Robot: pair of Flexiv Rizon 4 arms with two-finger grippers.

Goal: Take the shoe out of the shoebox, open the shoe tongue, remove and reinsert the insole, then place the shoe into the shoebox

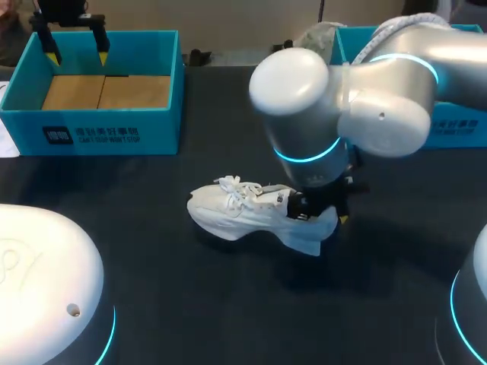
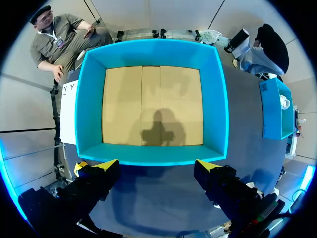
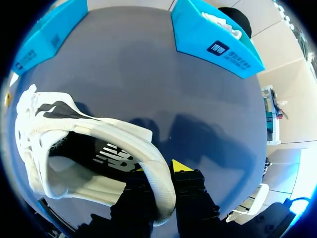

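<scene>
Mid-table a little above the black tabletop (image 1: 152,266): white lace-up sneaker (image 1: 243,213), sole down, laces up. Long axis runs roughly 9 to 3 o'clock in head view, toe at 9, heel at 3.

Open teal cardboard shoebox (image 1: 114,133) sits at 10 o'clock from the shoe, well apart. A second teal box (image 1: 456,125) is at 2 o'clock, and the right arm's grey elbow joint covers its near corner. That same joint leaves most of the heel grip visible in head view.

Right wrist view shows that up close: the right gripper (image 3: 161,178) is clamped on the sneaker's (image 3: 94,148) heel collar, one finger inside and one outside, second box (image 3: 213,34) far ahead.

Left gripper (image 1: 76,55) hangs over the shoebox's near side, fingers spread, holding nothing. From the left wrist, left gripper (image 2: 156,168) looks straight down into the shoebox (image 2: 218,99); tan cardboard floor shows.
</scene>
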